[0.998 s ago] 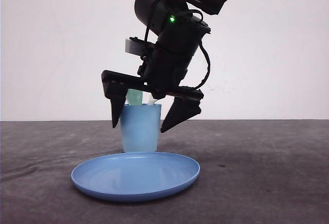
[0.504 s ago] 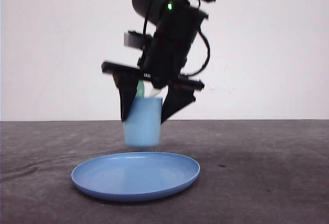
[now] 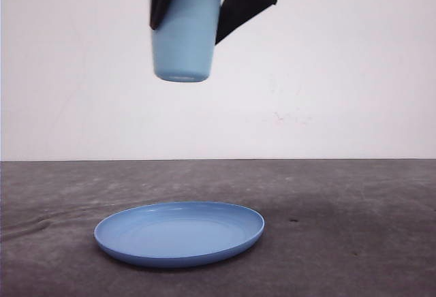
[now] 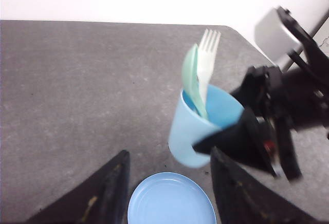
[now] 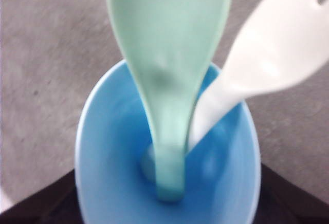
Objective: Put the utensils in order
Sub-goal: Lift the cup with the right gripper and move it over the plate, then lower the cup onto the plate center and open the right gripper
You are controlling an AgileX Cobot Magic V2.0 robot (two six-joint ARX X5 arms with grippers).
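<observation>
My right gripper (image 3: 187, 31) is shut on the light blue cup (image 3: 184, 35) and holds it high in the air, above and behind the blue plate (image 3: 179, 232). The mint-green spoon (image 5: 169, 54) and the white fork (image 5: 267, 54) stand in the cup (image 5: 103, 147), heads up, leaning on its rim. From the left wrist, the fork (image 4: 207, 62) and spoon (image 4: 191, 77) stick out of the cup (image 4: 193, 136). My left gripper (image 4: 169, 154) is open, with nothing between its fingers, above the plate (image 4: 171, 201).
The dark grey table (image 3: 354, 229) spreads round the plate, with a white wall behind. Its far right corner (image 4: 241, 34) shows in the left wrist view. The right arm's black body (image 4: 288, 111) hangs close beside the cup.
The right gripper closed on the cup where it stood behind the plate and lifted it straight up, with both utensils inside. The plate has not moved.
</observation>
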